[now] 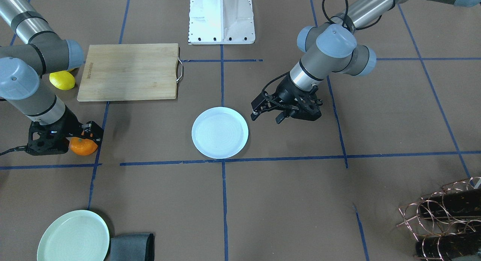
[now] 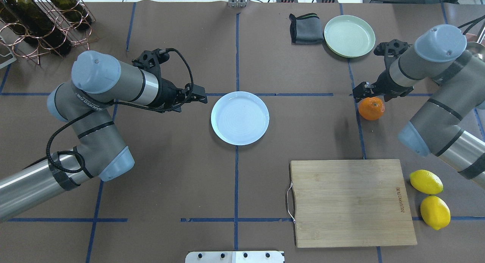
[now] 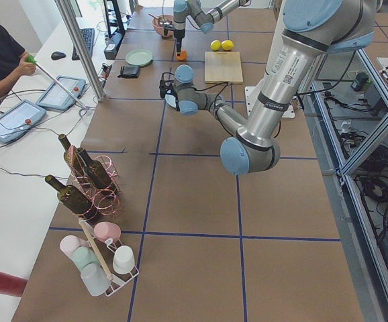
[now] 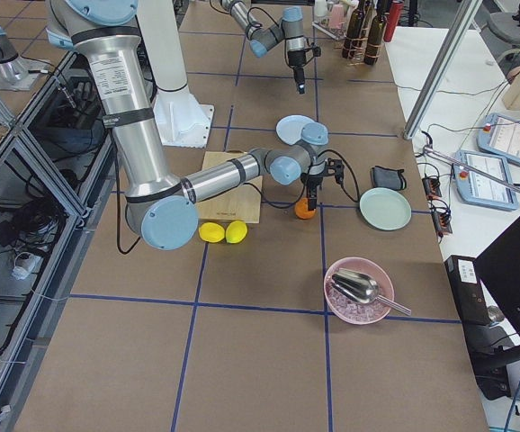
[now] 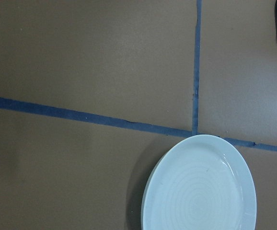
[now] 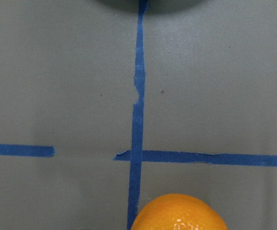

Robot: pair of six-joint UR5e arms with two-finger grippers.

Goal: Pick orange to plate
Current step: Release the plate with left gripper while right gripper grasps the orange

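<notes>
Now, right claw [image 1: 89, 135] over orange [image 1: 83, 147], front view's lower left; can't tell if gripping. Ctr it, squeeze gently. Left claw [image 1: 266, 117] open.

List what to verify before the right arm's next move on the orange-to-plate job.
1. Right gripper at the orange: not yet, it is still above the fruit.
2. Grip closed on the orange: cannot tell, since only one finger shows beside it.
3. Plate free to receive: ok, nothing lies in it.
4. Route from orange to plate: ok, only bare table lies between them, and the cutting board is off to the side.
5. Left gripper out of the way: ok, it is open, empty and beside the plate's rim on the side away from the orange, though close.
</notes>
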